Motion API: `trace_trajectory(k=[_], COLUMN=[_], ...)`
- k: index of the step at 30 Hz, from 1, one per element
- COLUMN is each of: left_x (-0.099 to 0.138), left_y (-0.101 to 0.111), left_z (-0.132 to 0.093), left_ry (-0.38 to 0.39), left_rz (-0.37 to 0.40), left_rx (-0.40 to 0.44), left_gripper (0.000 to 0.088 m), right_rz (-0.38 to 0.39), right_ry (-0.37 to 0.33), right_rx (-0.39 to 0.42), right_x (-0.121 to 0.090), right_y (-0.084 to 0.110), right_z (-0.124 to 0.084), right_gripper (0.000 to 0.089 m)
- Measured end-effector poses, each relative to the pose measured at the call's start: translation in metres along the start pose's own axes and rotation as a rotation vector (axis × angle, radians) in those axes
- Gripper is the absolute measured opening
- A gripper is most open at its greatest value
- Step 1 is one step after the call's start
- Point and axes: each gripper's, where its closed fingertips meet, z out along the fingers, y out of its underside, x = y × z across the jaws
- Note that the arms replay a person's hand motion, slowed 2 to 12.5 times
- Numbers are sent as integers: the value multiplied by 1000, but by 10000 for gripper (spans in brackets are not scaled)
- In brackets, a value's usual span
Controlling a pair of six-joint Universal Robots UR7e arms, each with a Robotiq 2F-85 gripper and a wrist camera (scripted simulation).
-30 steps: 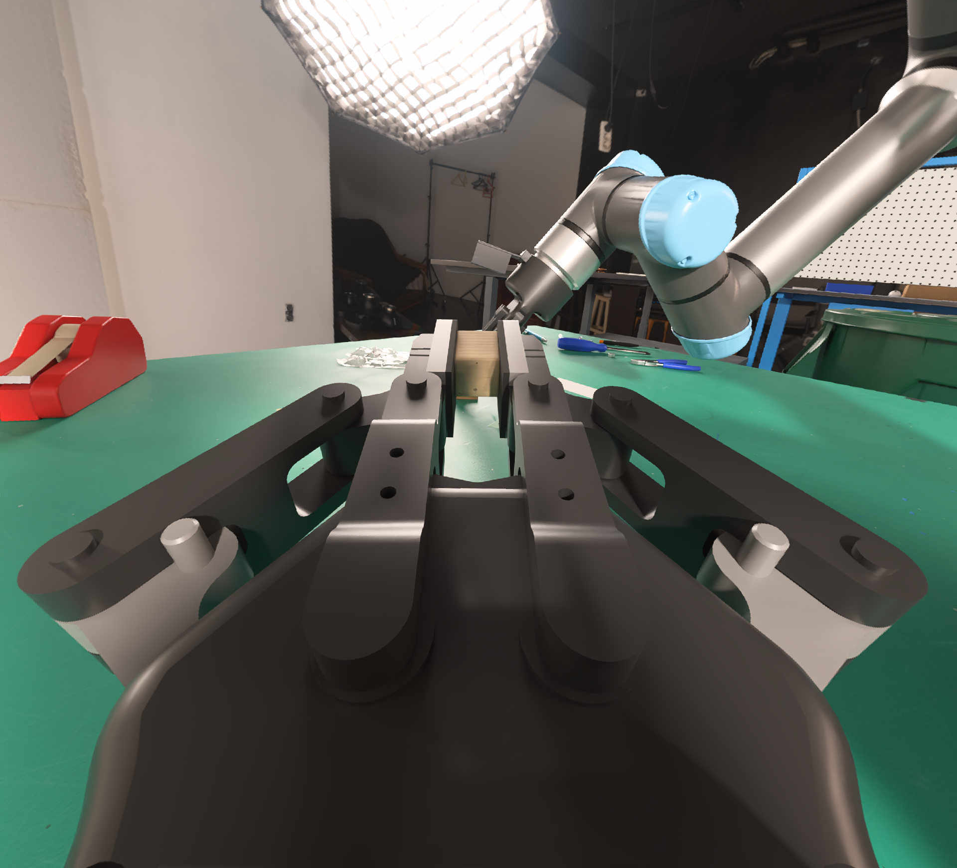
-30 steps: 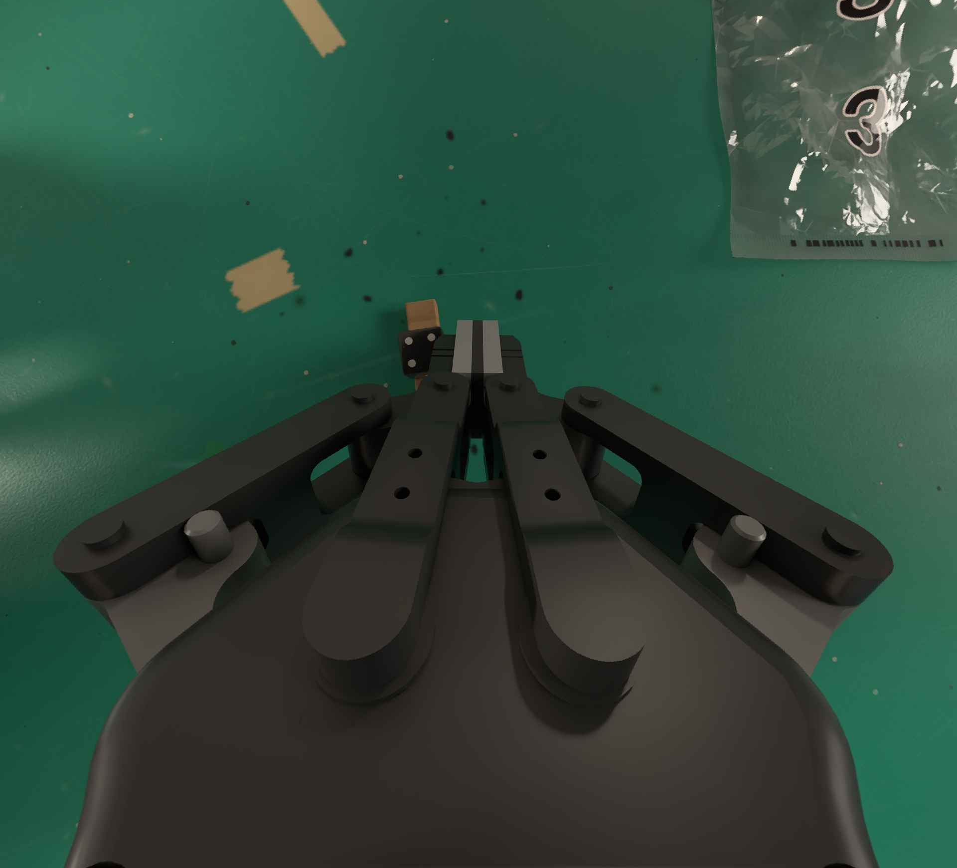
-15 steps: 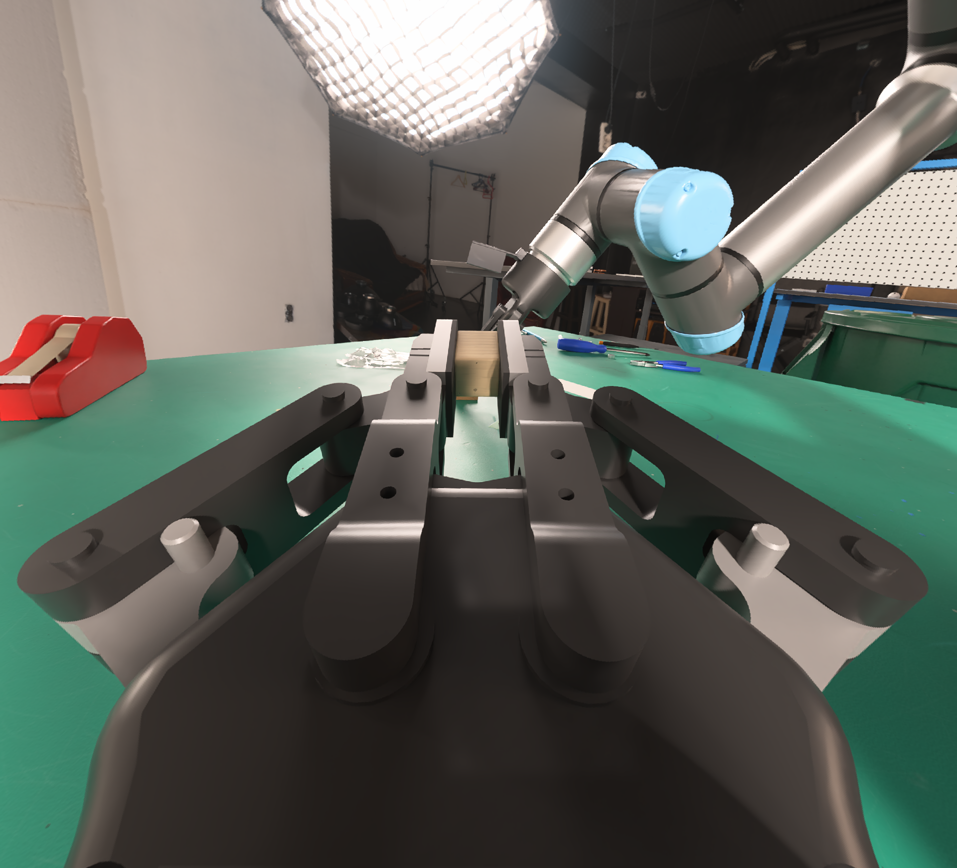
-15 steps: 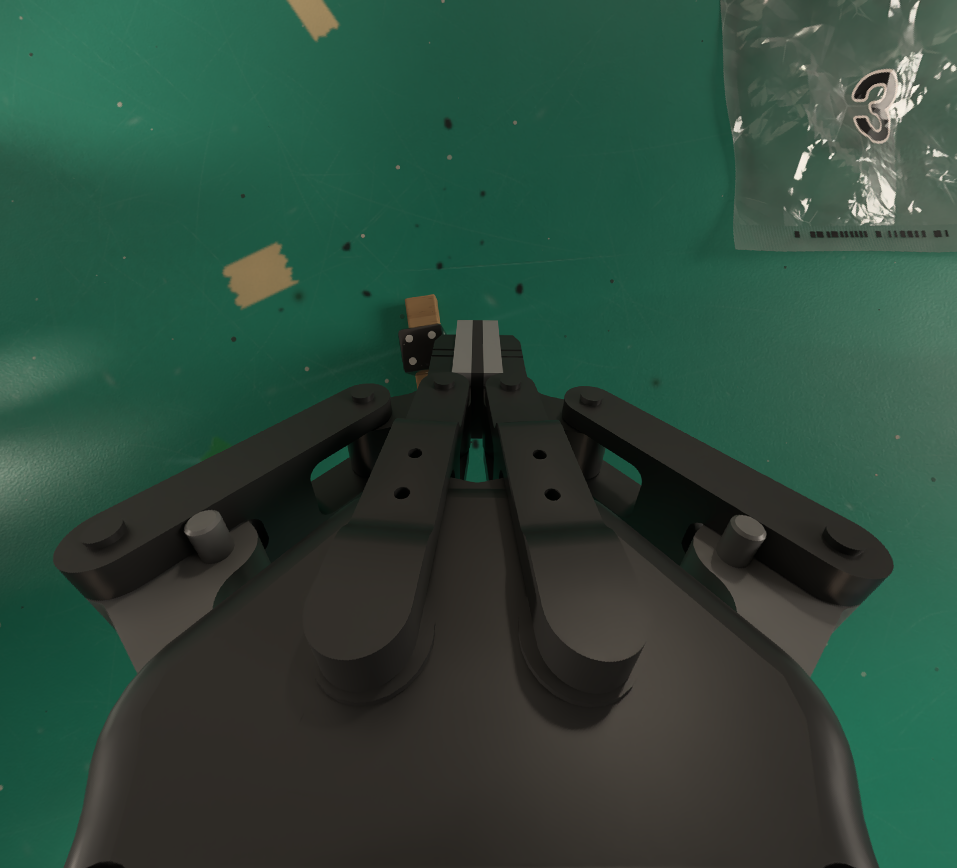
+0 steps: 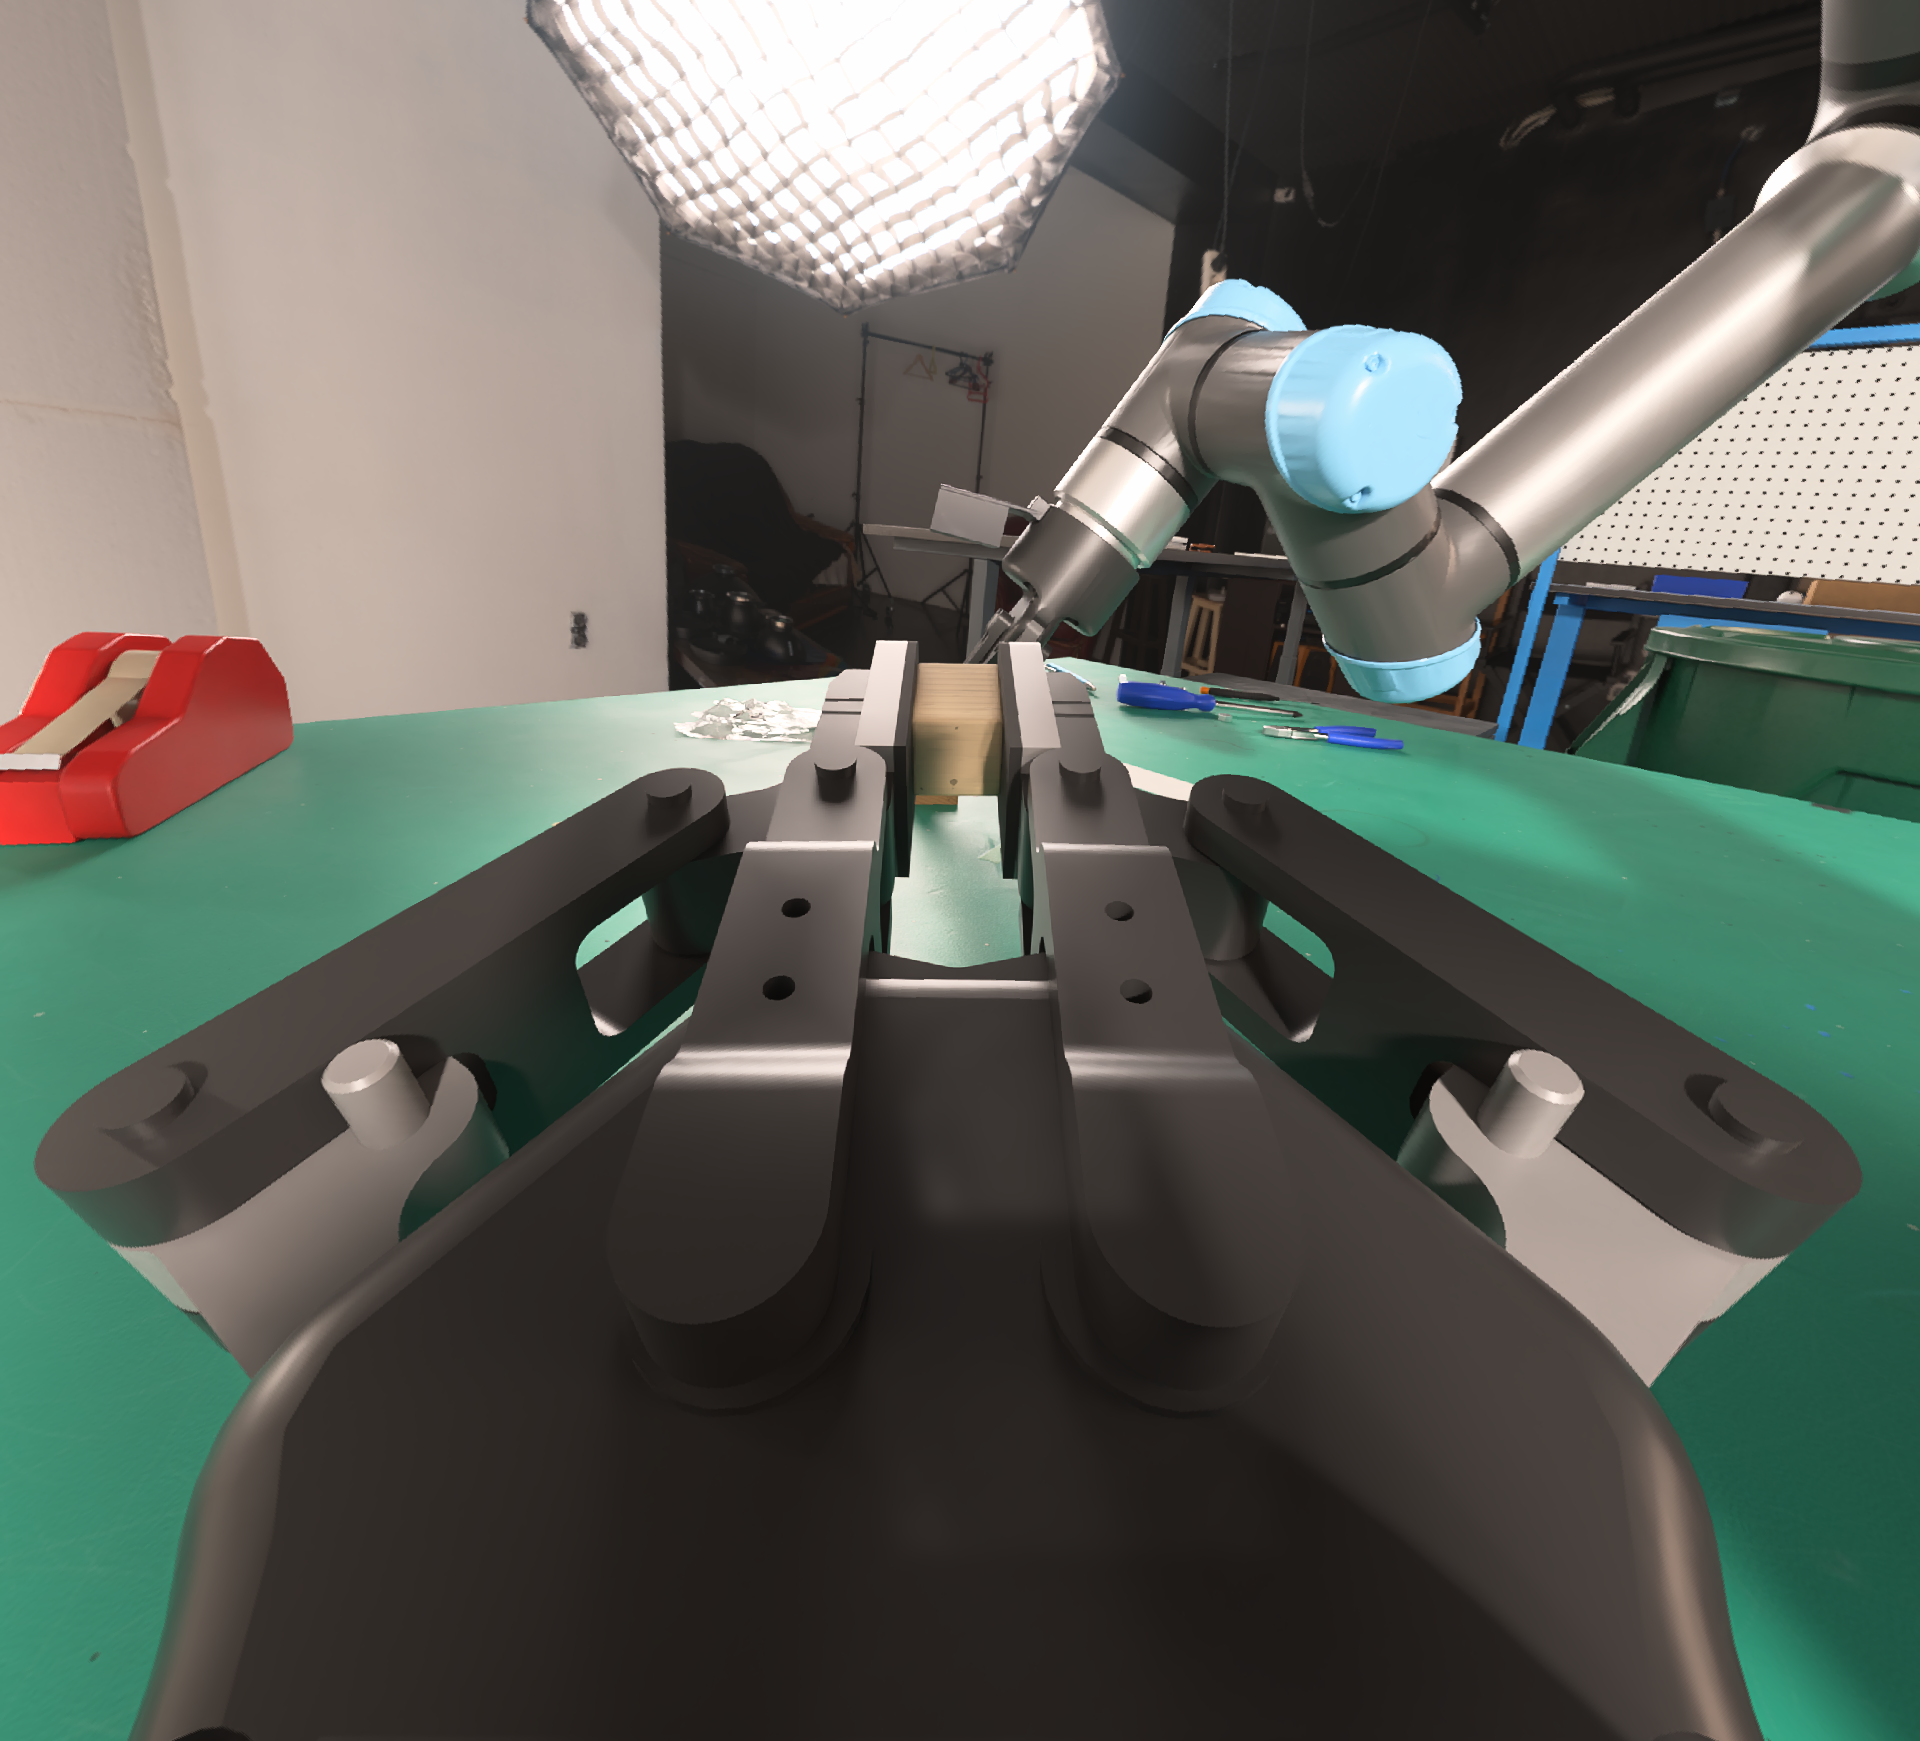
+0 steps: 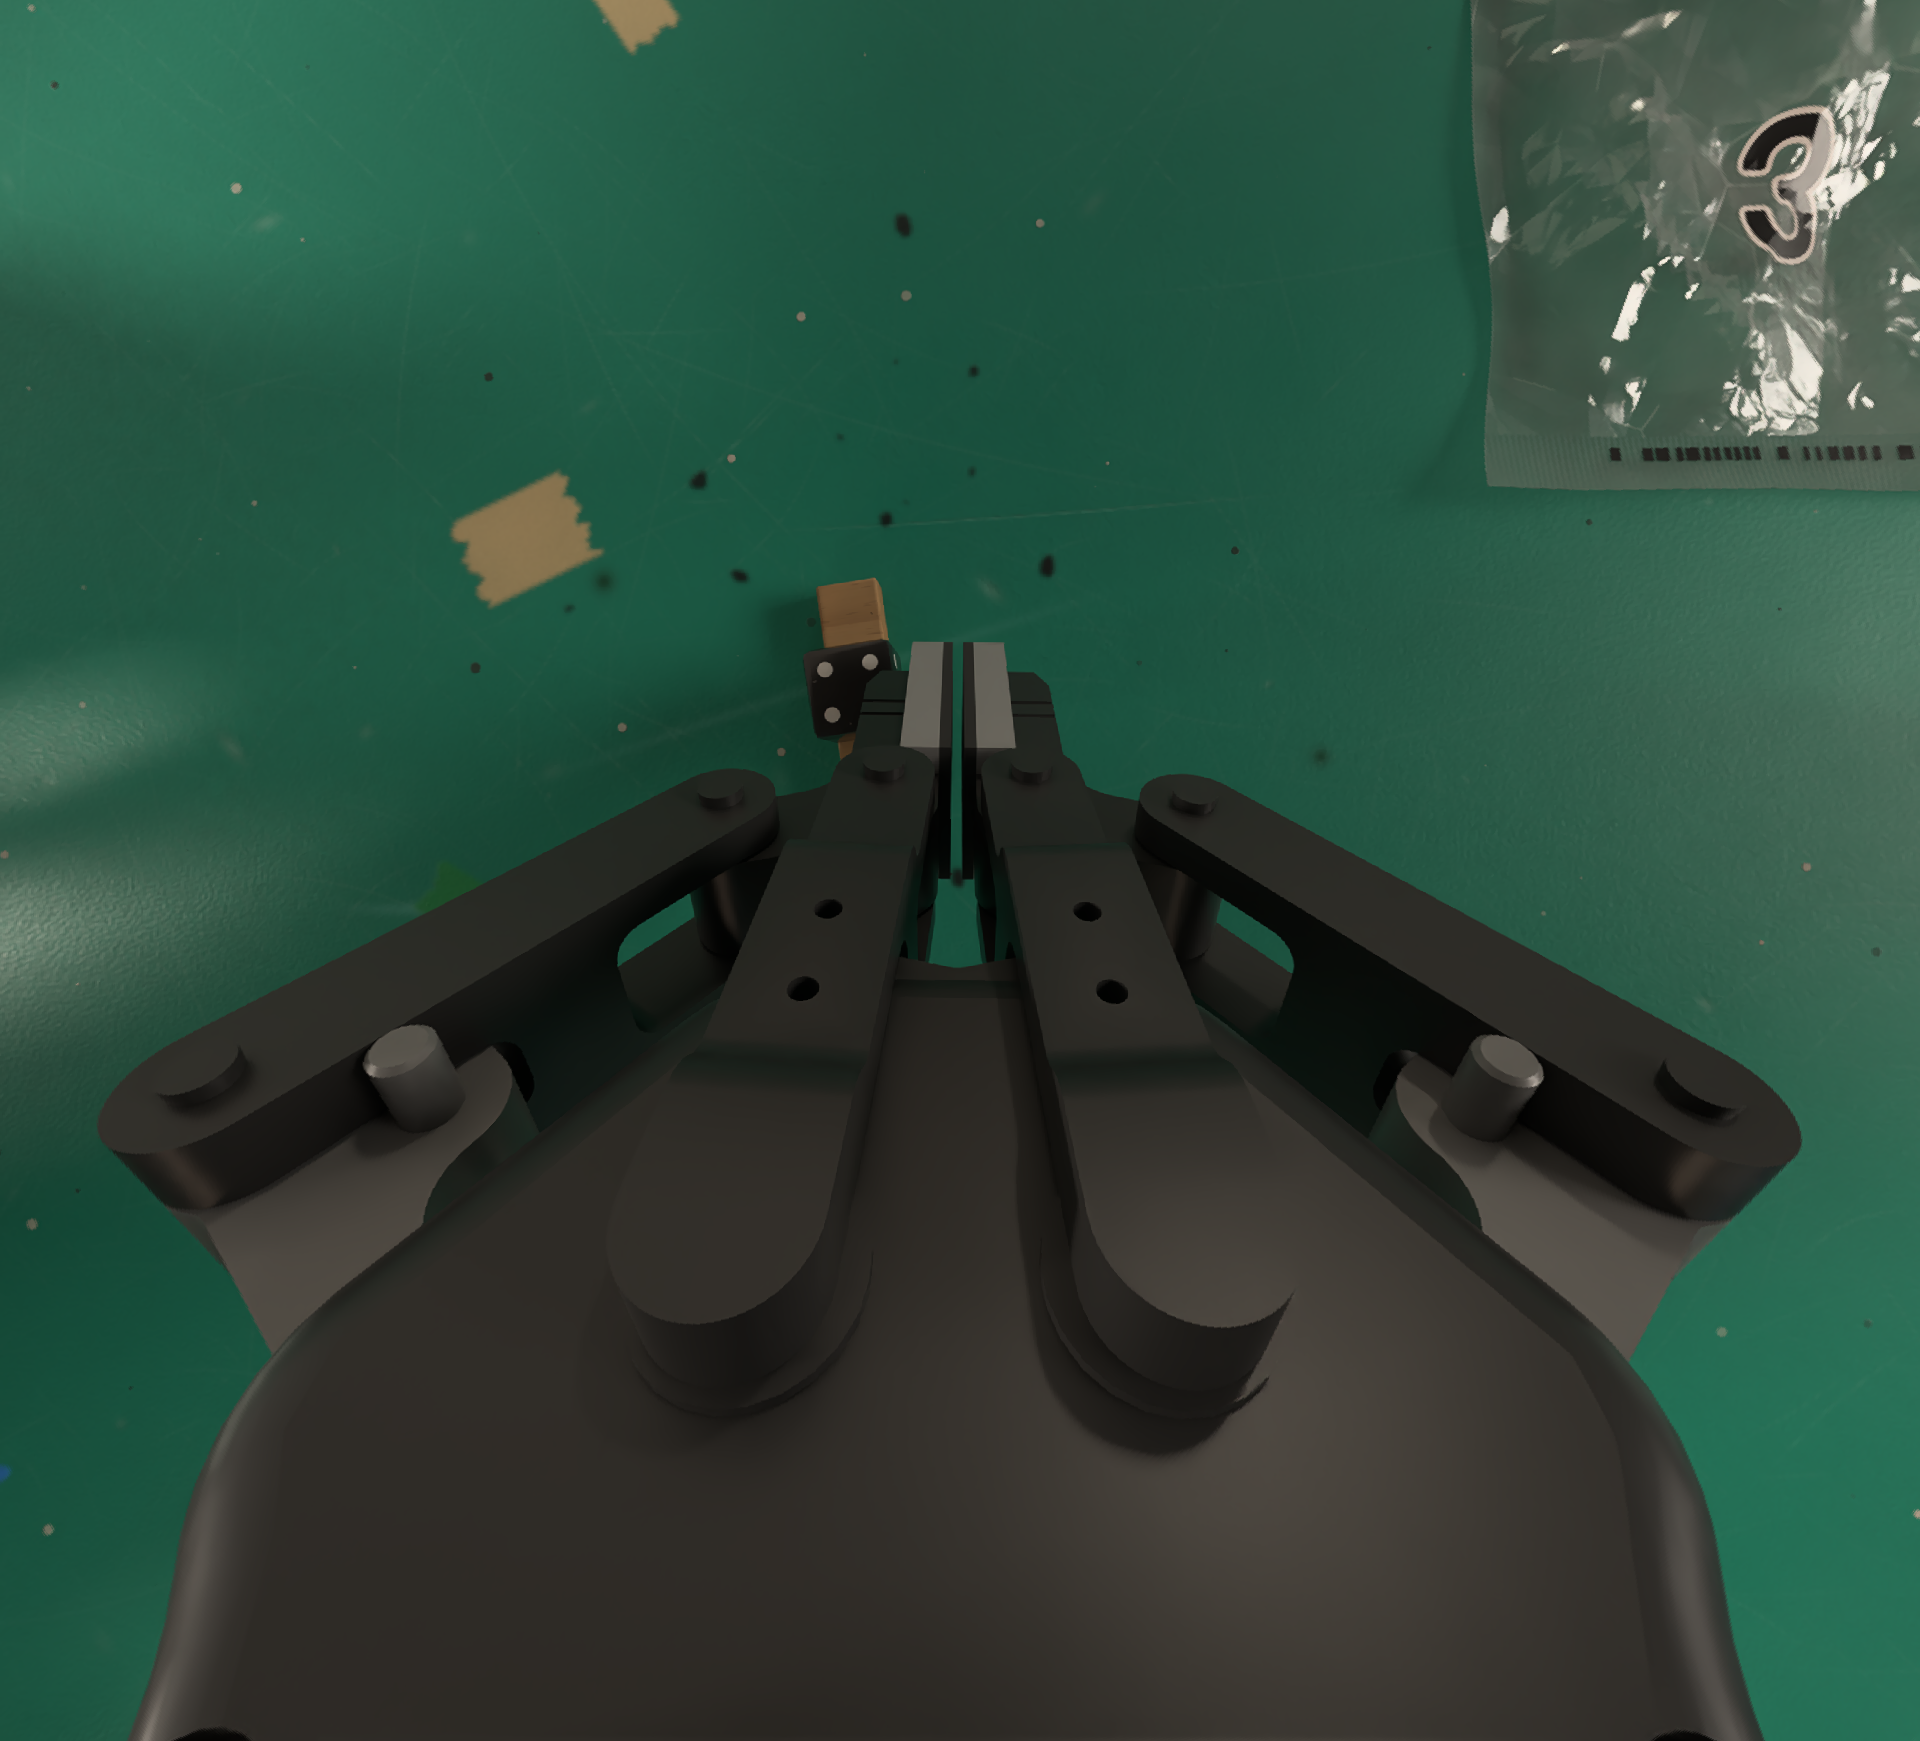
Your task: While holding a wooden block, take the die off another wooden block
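Note:
My left gripper [image 5: 957, 715] is shut on a pale wooden block [image 5: 954, 735] and holds it just above the green table. In the right wrist view, a black die [image 6: 840, 692] with white dots sits on a small brown wooden block [image 6: 854, 613] on the table. My right gripper [image 6: 957, 692] is slightly open and empty, its fingertips right beside the die on the die's right side. I cannot tell whether they touch it. The right arm [image 5: 1340, 465] also shows in the left wrist view, reaching down behind the held block.
A red tape dispenser [image 5: 135, 735] stands at the left. A clear plastic bag [image 6: 1704, 153] lies at the upper right. Two tan tape strips [image 6: 528, 538] stick to the green table [image 6: 1039, 81]. Blue-handled tools [image 5: 1247, 715] lie far back.
The right wrist view has shifted slightly, so the table features have slid a little. The die and block stay beside the fingertips, which have just begun to part. The left gripper has not moved.

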Motion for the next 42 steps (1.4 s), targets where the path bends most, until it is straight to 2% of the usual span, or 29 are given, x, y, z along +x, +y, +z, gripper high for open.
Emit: trace_trajectory(k=[30, 42], left_x=[0, 0], left_y=[0, 0], left_z=[0, 0], left_ry=[3, 4], left_rz=[-1, 0], left_rx=[0, -1], left_gripper=[134, 134], right_rz=[54, 56], right_ry=[-59, -93], right_rx=[-18, -14], right_x=[-1, -2], right_y=[4, 6], right_z=[-2, -2], right_gripper=[28, 0])
